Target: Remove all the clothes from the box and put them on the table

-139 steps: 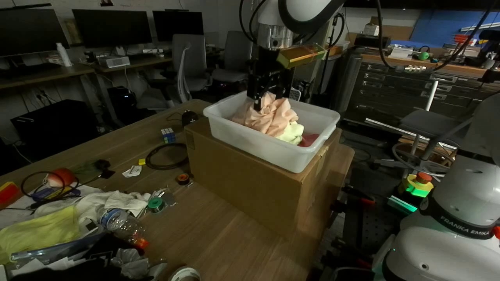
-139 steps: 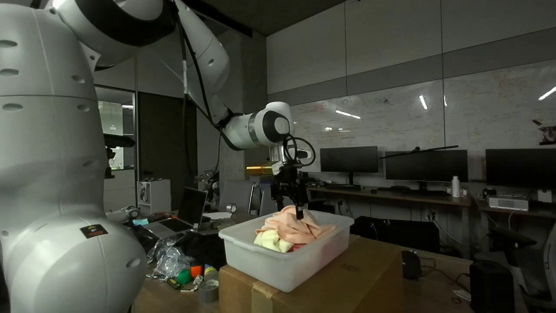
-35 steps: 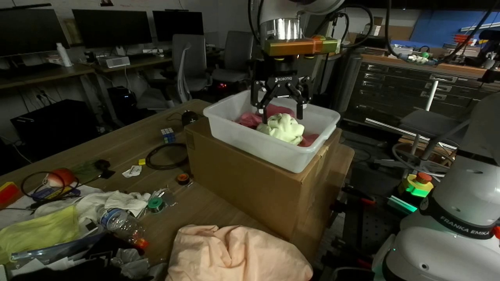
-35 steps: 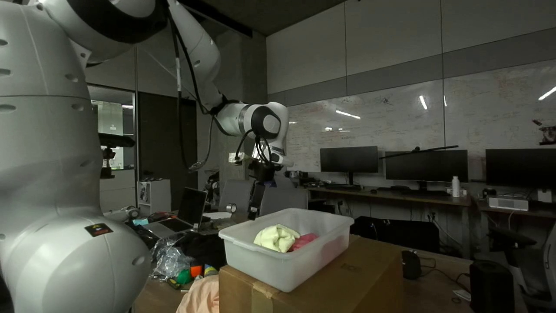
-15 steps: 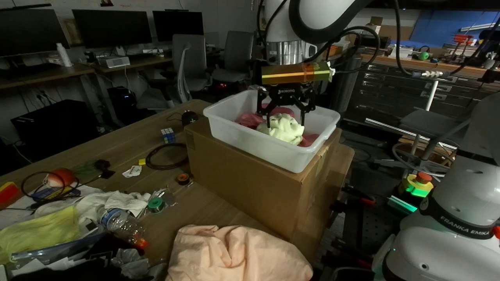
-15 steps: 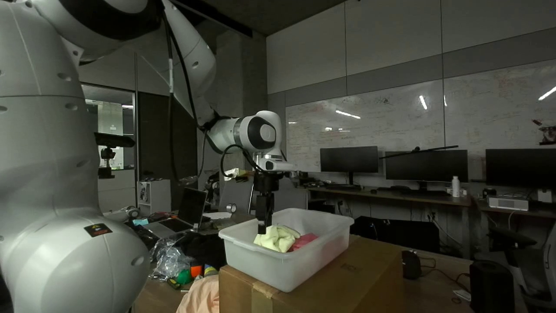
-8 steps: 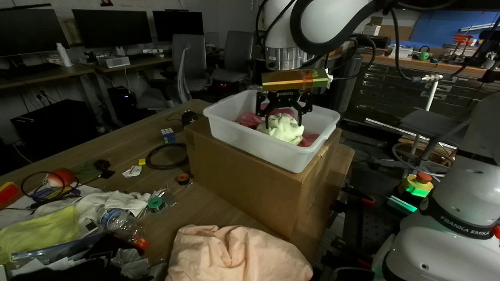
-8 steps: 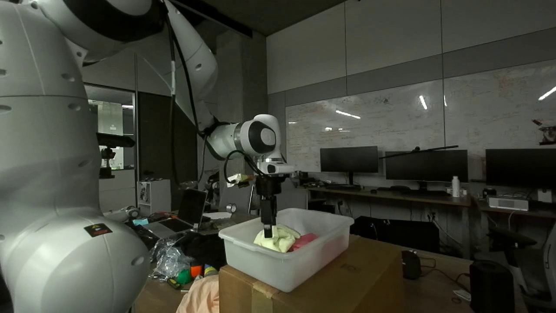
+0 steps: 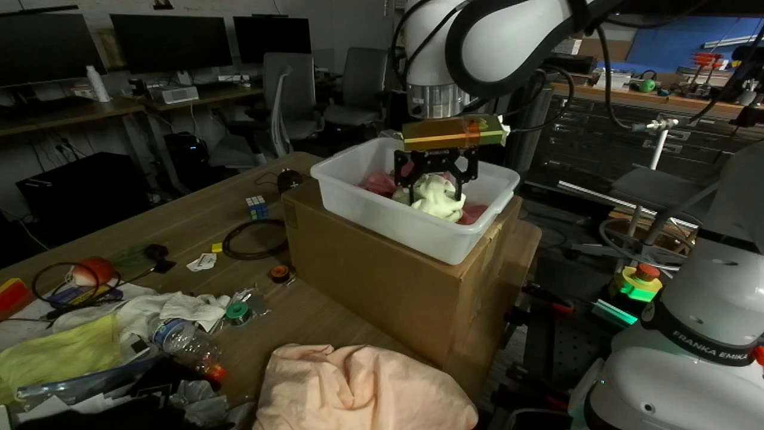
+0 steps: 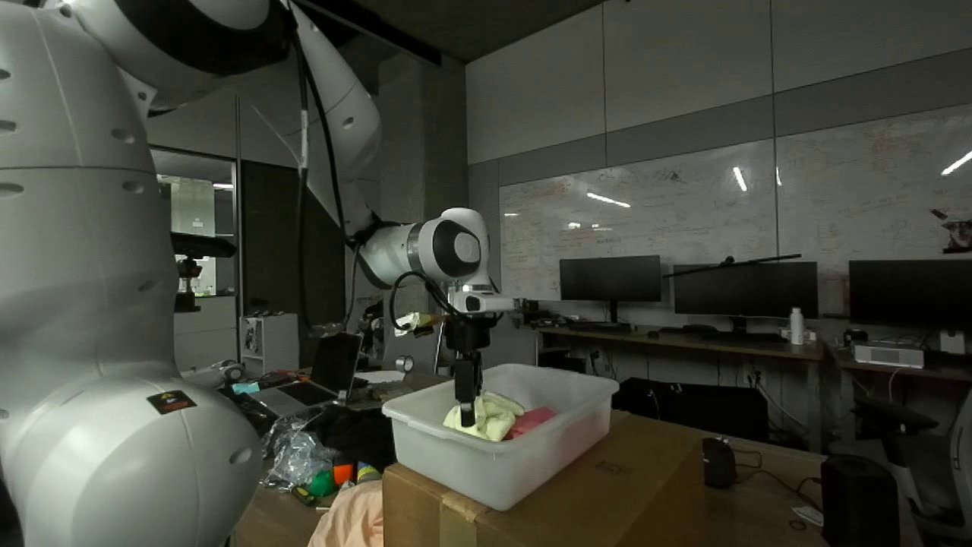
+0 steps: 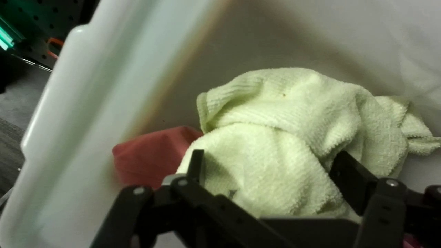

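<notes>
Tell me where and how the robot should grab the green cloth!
I'd pinch the pale green terry cloth by its bunched-up middle, coming straight down from above: its thick folds stick up there, and the white plastic tub walls it in, so sideways looks harder.

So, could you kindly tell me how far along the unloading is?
Done: the peach garment lies on the table. Under way: the gripper straddles the pale green cloth with open jaws. Left: that cloth and the pink-red fabric are both in the white box.
</notes>
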`<state>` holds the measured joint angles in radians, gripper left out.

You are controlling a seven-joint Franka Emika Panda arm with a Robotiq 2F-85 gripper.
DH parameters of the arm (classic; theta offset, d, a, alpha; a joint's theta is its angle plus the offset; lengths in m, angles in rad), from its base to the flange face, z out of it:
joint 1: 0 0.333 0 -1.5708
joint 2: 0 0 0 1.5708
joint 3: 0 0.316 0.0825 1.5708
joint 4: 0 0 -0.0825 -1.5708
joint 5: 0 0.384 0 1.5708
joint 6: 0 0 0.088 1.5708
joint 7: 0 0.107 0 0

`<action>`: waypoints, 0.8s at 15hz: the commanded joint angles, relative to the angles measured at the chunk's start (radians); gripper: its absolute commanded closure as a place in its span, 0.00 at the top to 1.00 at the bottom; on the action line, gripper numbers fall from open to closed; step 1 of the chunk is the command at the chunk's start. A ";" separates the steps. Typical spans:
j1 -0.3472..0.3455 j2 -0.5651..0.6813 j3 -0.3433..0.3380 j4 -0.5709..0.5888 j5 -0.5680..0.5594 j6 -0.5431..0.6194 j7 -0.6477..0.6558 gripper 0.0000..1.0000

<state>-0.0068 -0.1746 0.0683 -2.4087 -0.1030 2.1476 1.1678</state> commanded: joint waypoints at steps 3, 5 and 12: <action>-0.008 -0.008 0.010 -0.010 -0.041 0.025 0.024 0.45; -0.008 -0.008 0.009 -0.008 -0.041 0.026 0.022 0.31; -0.012 -0.030 0.006 -0.009 -0.044 0.048 0.025 0.07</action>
<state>-0.0068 -0.1763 0.0712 -2.4107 -0.1155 2.1666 1.1696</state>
